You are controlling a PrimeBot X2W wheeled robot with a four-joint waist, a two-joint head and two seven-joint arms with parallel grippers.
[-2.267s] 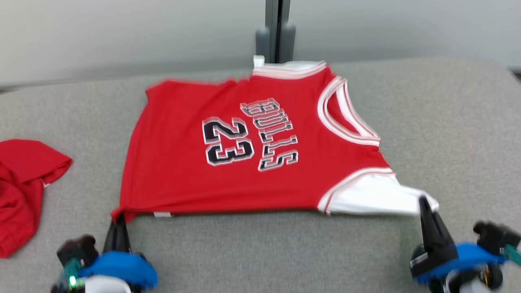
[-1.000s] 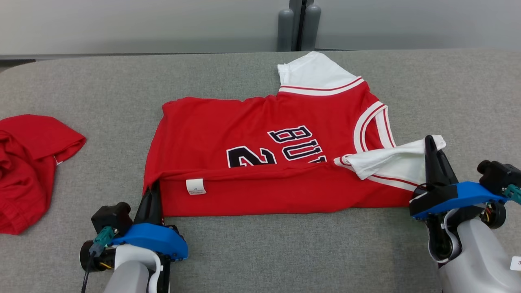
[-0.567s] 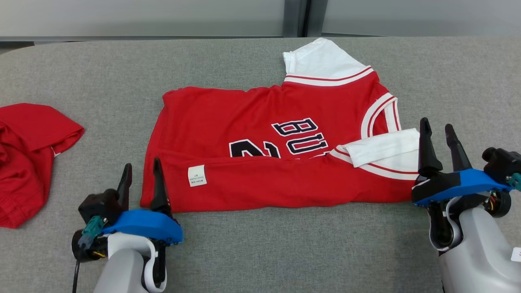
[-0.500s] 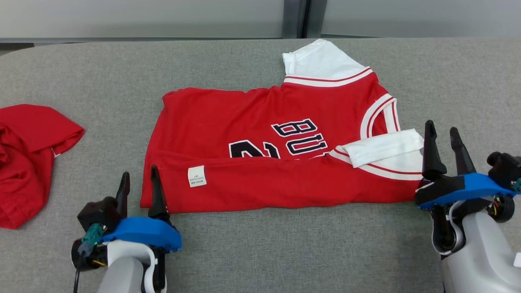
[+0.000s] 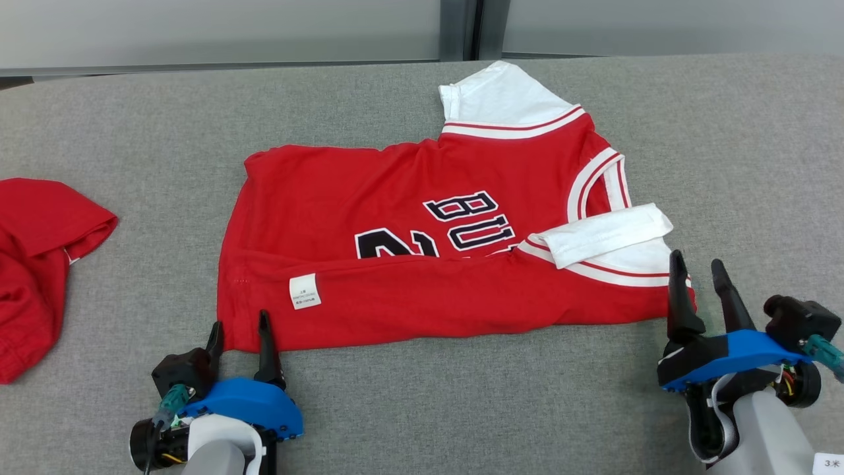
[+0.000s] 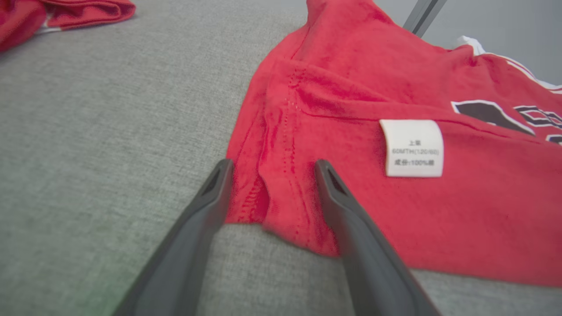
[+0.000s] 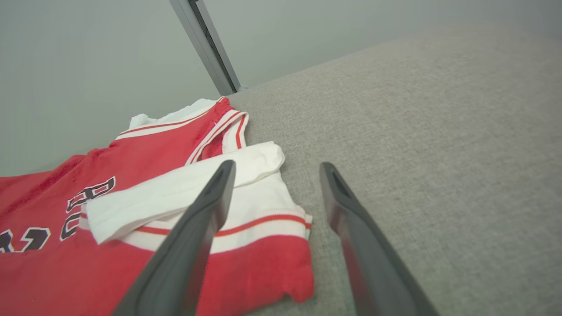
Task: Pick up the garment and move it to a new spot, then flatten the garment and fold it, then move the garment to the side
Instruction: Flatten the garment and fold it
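Garment (image 5: 395, 297) now free of both jaws

The garment (image 5: 422, 264) lies on the bench (image 5: 461, 409), another cloth (image 5: 39, 264) well apart to its left. The left end effector (image 5: 240, 321) is at its near left corner, the right end effector (image 5: 695, 259) at its near right corner.

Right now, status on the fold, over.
Both jaws open, empty. Red basketball jersey on grey fabric table, near edge folded over. Crumpled red garment far left, apart.
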